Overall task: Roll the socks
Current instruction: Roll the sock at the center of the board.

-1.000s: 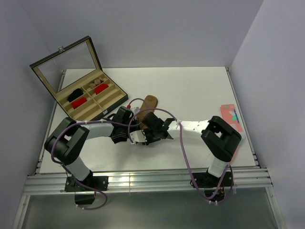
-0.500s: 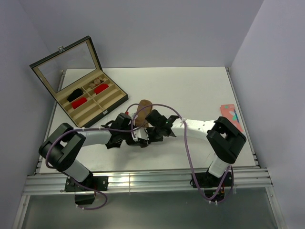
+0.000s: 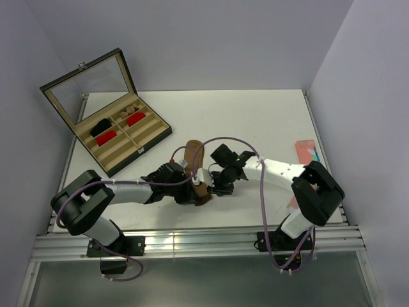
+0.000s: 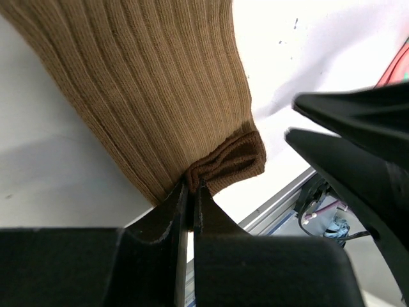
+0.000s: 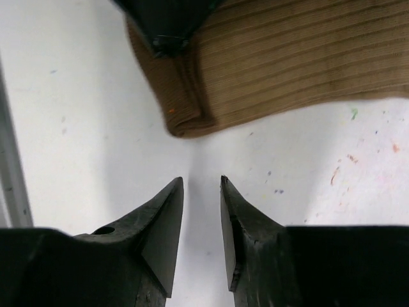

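Note:
The tan-brown sock [image 3: 193, 160] lies lengthwise on the white table, with its dark cuff end towards the near edge. My left gripper [image 3: 197, 192] is shut on that cuff end; the left wrist view shows the jaws [image 4: 191, 185] pinching the folded cuff [image 4: 233, 160]. My right gripper [image 3: 215, 187] is slightly open and empty, just right of the cuff. In the right wrist view its tips [image 5: 201, 182] hover over bare table, short of the sock [image 5: 287, 70]. The black striped sock is out of view.
An open wooden box [image 3: 121, 137] with a raised glass lid stands at the back left, with red bundles [image 3: 107, 136] in it. A coral-pink patterned sock [image 3: 307, 155] lies at the right, partly behind the right arm. The table's metal rail [image 3: 192, 243] runs along the near edge.
My left gripper has moved right and towards the near edge, drawing the tan sock's cuff with it. The right gripper has swung to the right and stands apart from the sock.

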### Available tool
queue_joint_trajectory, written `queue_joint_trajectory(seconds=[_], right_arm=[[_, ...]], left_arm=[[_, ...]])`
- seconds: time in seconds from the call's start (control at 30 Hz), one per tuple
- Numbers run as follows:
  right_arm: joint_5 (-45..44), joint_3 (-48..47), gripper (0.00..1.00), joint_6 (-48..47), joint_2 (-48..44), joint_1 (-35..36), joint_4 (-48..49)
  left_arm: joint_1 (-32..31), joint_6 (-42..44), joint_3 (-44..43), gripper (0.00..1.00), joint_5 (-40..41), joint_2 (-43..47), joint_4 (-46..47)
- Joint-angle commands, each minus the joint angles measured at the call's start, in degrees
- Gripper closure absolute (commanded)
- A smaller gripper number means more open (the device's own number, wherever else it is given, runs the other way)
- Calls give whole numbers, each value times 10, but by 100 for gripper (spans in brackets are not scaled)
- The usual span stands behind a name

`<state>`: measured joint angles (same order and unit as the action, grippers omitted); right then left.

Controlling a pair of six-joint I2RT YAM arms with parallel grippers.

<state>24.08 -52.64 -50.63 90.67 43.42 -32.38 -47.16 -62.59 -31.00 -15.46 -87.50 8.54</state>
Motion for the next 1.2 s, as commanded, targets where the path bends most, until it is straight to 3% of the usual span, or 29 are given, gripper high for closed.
queue_joint_trajectory(seconds=[0.0, 0.43, 1.17], right_arm=[[28, 24, 62, -18, -70, -8, 4], [-2, 112, 65, -56, -177, 54, 82], [-97, 135, 65, -88, -124, 159, 159]], left_arm=[[-8, -6, -5, 93, 24, -28, -29], [20, 55, -62, 99, -62, -72, -99], [38, 123, -119, 100, -117, -95, -173]])
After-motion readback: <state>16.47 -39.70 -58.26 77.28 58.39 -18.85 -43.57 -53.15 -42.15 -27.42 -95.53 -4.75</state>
